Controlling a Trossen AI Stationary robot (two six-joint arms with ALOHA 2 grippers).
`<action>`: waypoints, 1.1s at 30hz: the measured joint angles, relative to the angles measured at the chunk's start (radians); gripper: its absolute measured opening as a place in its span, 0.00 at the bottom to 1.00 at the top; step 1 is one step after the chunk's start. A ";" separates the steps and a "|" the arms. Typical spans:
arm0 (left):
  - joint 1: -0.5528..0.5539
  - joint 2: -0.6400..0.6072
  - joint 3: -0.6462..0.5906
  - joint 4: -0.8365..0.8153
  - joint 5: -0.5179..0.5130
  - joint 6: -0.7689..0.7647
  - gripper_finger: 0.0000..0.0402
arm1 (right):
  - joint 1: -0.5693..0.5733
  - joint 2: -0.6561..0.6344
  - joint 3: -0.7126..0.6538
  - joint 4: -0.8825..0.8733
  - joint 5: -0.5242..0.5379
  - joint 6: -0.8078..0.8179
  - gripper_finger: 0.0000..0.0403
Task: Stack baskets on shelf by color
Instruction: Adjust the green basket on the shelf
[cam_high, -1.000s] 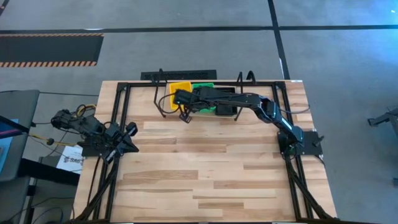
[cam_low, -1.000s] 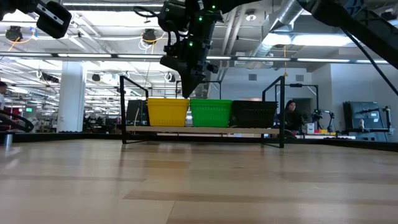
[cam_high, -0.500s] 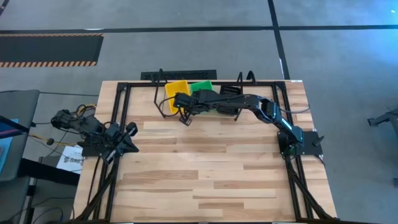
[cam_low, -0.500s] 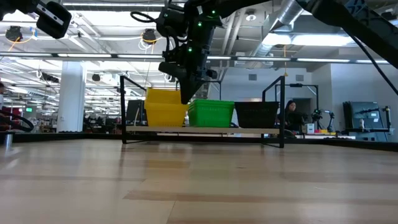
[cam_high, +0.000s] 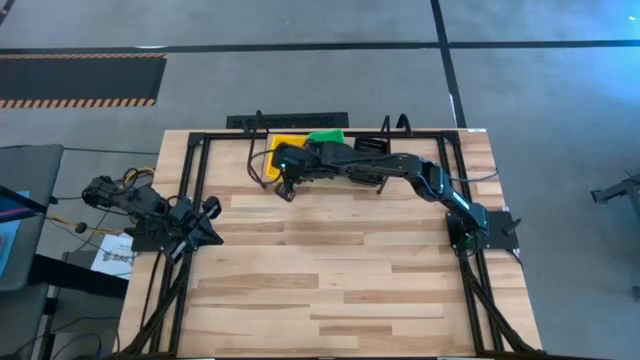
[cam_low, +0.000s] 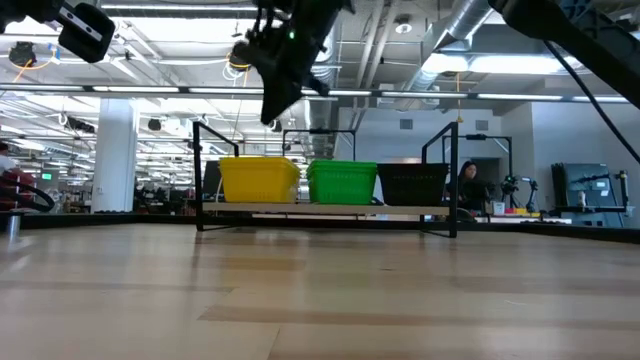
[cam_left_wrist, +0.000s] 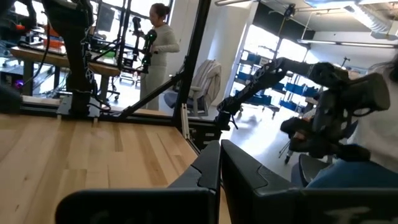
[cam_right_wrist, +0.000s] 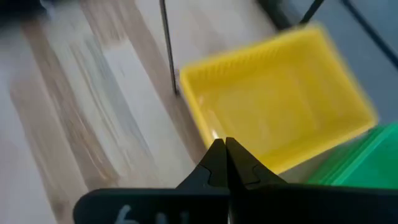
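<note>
Baskets on the shelf (cam_low: 330, 209) at the table's far edge, yellow basket (cam_low: 258, 180), green basket (cam_low: 342, 182), black basket (cam_low: 410, 184) side by side, perforated walls, no legible writing, right gripper (cam_high: 284, 188) clenched empty above yellow, left gripper (cam_high: 207, 211) clenched near left edge.

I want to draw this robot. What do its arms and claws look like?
Both arms are dark, nearly black, made of chunky jointed segments with thin black cables running along them. The right gripper has two flat black fingers tapering to a point. The left gripper looks the same. Small green lights glow on the right arm's wrist.
</note>
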 joint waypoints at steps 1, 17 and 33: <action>0.000 0.000 0.000 0.000 0.000 -0.002 0.00 | 0.000 -0.001 0.021 -0.003 0.003 -0.004 0.00; 0.000 0.000 0.000 0.000 0.002 -0.026 0.00 | -0.083 -0.047 -0.021 -0.331 0.055 0.047 0.00; 0.000 0.000 0.000 0.002 0.004 -0.027 0.00 | -0.131 -0.030 -0.101 -0.351 0.067 0.064 0.00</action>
